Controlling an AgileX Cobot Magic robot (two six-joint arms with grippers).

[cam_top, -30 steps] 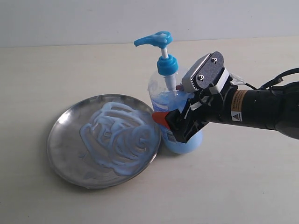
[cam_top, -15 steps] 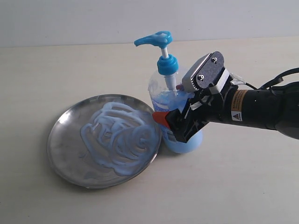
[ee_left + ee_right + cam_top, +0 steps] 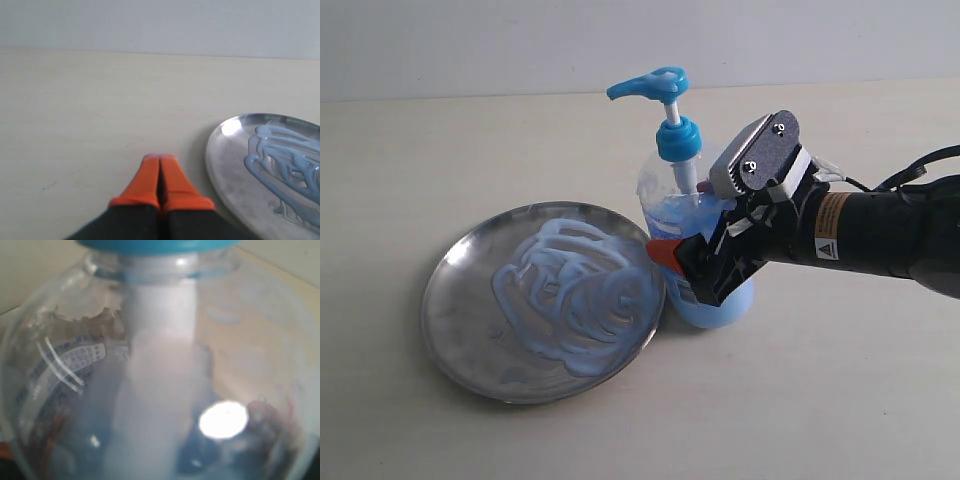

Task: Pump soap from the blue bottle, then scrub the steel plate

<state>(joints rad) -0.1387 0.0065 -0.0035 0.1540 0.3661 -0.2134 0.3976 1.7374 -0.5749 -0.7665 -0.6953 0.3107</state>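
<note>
blue bottle (image 3: 672, 205) stands upright mid-table, base just beside the right rim of the steel plate (image 3: 455, 300). Its pump head (image 3: 650, 85) is up, with the spout aimed over the plate, so a press should land there. The soap (image 3: 575, 290) lies in pale blue swirls across most of the plate, so it looks dispensed and smeared.

right gripper (image 3: 695, 265) straddles the bottle's middle, jaws wide, one orange pad against the near side. It reads as a steadying clamp, not a reach for the pump.

left gripper (image 3: 160, 172) has its orange tips pressed together on nothing, well above the bare table (image 3: 75, 110) just beside the plate rim, clear of the soap. No scrubber in view.
</note>
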